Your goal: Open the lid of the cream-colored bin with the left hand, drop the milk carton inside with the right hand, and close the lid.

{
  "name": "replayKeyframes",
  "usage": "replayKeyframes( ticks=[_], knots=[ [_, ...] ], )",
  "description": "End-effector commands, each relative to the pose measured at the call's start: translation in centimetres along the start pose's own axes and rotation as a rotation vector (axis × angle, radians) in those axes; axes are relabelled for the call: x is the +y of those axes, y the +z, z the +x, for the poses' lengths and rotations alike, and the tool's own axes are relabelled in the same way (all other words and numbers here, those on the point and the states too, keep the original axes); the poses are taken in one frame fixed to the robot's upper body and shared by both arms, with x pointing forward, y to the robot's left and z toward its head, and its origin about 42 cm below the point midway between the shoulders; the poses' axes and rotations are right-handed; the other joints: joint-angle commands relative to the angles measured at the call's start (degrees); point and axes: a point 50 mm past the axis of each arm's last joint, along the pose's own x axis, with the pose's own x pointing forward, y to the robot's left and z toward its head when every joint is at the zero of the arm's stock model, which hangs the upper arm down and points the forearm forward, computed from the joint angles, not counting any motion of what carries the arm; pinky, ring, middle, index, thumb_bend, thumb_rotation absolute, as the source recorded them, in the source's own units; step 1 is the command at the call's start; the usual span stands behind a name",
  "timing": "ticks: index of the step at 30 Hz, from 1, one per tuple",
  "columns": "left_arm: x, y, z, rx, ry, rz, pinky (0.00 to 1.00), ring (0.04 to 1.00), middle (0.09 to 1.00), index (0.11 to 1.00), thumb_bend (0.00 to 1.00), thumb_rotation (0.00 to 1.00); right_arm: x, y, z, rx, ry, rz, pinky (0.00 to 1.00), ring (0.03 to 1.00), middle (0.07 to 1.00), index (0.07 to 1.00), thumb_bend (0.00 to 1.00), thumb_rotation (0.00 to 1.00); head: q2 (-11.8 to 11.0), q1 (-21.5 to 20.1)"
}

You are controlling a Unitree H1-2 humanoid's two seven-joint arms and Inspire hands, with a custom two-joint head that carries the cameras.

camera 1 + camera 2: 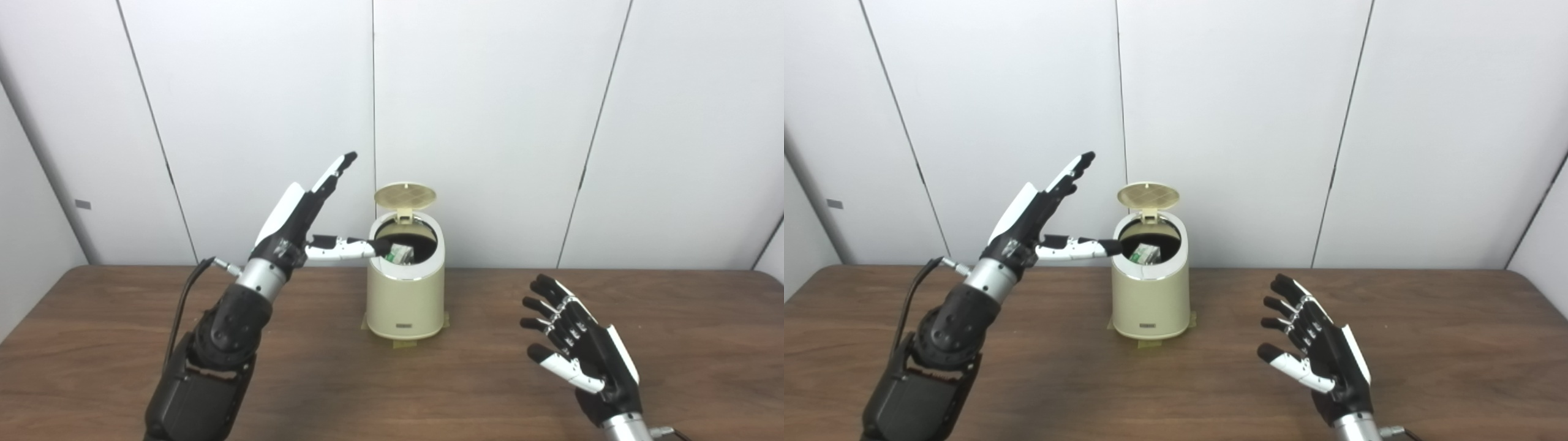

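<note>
The green-and-white milk carton (401, 252) lay inside the cream-coloured cylindrical plastic bin (405, 300), its round lid (405, 196) upright. I held my left hand (300, 217) spread beside the rim, ready to close it; my right hand (576, 352) hovered spread and empty.

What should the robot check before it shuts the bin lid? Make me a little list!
1. Milk carton inside the bin: ok, it sits in the opening, below the rim.
2. Lid up: ok, it stands upright at the back, ready to swing down.
3. Right hand out of the way: ok, open and empty, low over the table, beside the bin.
4. Left hand near the lid: ok, raised and open just left of the bin.
5. Left thumb clear of the opening: not ok, its tip reaches the rim.
6. Bin steady: cannot tell; tape shows at its base.
</note>
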Motion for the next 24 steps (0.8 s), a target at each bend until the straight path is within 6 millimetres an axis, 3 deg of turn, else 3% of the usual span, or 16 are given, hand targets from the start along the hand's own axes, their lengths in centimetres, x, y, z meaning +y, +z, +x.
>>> replayKeyframes(
  ticks=[1,6,11,15,24],
  knots=[
    [2.3,2.2,3.0,-0.044,0.016,0.037,0.89,1.0,1.0,1.0,0.99,0.4,0.4,1.8,1.0,-0.088,0.011,0.014,0.66,0.807,0.877,0.862,0.78,0.37,-0.04,0.01],
    [3.0,3.0,6.6,-0.018,-0.035,0.131,0.89,0.998,1.0,1.0,0.99,0.44,0.7,2.3,1.0,-0.101,0.031,0.018,0.6,0.783,0.87,0.863,0.79,0.37,-0.05,-0.52],
    [3.2,3.4,8.4,-0.012,-0.057,0.234,0.89,0.997,1.0,1.0,0.97,0.44,1.2,2.5,1.1,-0.098,0.034,0.01,0.59,0.779,0.87,0.858,0.8,0.38,-0.41,-1.17],
    [2.8,3.4,9.1,-0.017,-0.084,0.303,0.89,0.997,0.994,0.977,0.96,0.45,1.7,2.7,1.2,-0.095,0.025,-0.009,0.57,0.769,0.862,0.848,0.81,0.39,-0.39,-1.48],
    [1.6,3.5,8.8,-0.046,-0.175,0.297,0.92,0.957,0.841,0.806,0.98,0.39,2.6,3.1,1.0,-0.109,0.042,-0.026,0.61,0.756,0.859,0.852,0.77,0.5,-0.06,-1.93]
  ],
)
